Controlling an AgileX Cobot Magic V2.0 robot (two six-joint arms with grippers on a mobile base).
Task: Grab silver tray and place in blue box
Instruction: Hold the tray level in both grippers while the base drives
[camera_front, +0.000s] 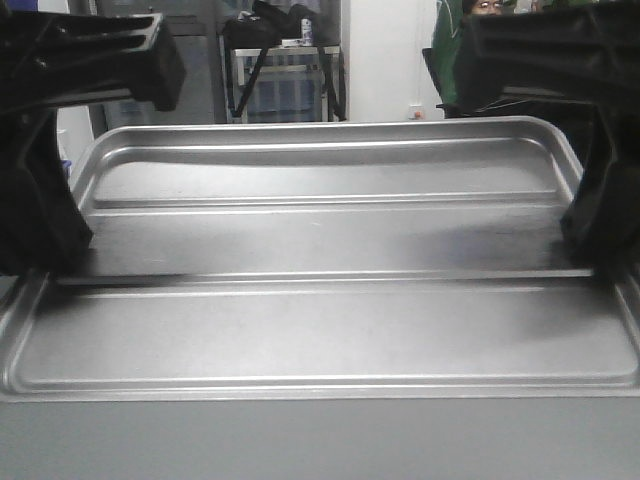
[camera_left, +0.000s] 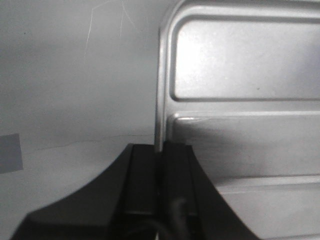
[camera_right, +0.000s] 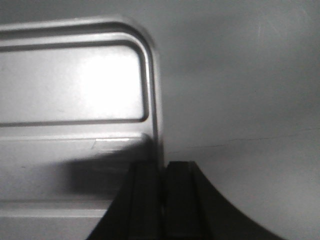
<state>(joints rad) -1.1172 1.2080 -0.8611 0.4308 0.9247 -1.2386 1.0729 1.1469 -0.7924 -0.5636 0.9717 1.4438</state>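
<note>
Silver tray (camera_front: 320, 300) seemingly clamped: left gripper (camera_left: 161, 150), right gripper (camera_right: 164, 167)

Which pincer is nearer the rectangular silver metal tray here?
Neither, both touch it. The left pincer is shut on the left rim of the rectangular silver metal tray; the right pincer is shut on its right rim.
</note>
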